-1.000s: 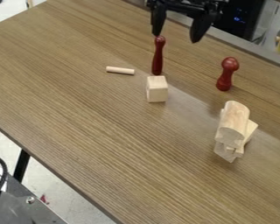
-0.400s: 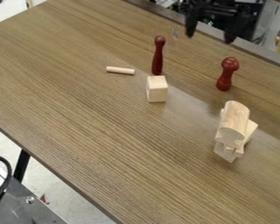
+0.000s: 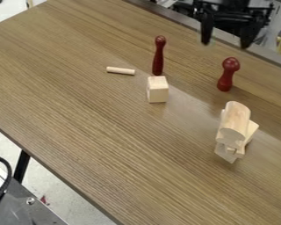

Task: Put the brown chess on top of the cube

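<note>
The black gripper hangs at the top right of the view, open, its two fingers spread wide with nothing between them. Almost straight below it stands a reddish-brown chess piece with a round head, apart from the gripper. A taller, slimmer reddish-brown piece stands upright to the left. The pale wooden cube rests on the table just in front of the slim piece, its top face bare.
A small pale wooden rod lies left of the slim piece. Several pale wooden blocks are stacked at the right. The brown table has a grey strip along its far edge.
The gripper has moved to the right along the table's far side, from above the slim piece to above the round-headed piece. The objects on the table have not moved.
</note>
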